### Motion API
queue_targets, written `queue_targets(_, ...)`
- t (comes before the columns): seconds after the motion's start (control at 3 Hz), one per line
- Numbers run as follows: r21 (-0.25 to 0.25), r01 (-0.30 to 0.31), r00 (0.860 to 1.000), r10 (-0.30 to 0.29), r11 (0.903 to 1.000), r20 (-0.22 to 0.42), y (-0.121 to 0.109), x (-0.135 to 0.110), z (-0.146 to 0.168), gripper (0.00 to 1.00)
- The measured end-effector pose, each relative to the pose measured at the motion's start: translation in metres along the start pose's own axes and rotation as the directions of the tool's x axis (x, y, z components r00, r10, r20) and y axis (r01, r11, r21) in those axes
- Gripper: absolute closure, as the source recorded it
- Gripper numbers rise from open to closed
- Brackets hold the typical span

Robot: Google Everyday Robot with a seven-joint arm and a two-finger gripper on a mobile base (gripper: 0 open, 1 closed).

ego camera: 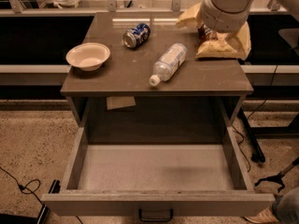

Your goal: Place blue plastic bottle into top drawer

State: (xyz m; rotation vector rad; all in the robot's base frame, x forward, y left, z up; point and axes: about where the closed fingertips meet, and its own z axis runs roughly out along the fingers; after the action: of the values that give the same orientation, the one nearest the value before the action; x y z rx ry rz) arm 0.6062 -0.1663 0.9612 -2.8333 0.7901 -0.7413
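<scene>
Blue plastic bottle [167, 63] lying on table [117, 76]; arm [226, 6] over chip bags [226, 48], claw [209, 31] beneath, state cannot tell.

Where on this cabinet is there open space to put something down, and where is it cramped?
The open drawer holds nothing: its whole floor is free. On top, the front strip is bare, between the bowl and the bottle, and right of the bottle's cap. The back is crowded: can, chip bag, with the tool hanging over it.
</scene>
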Motion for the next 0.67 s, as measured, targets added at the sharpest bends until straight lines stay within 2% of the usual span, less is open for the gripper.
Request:
queue_targets(0.33, 0.028, -0.016, 1.000, 0.016, 0.9995, 0.005, -0.016, -0.002, 0.016, 0.00)
queue_targets(0.67, 0.052, -0.021, 1.000, 0.020, 0.9984, 0.021, -0.028, -0.009, 0.050, 0.00)
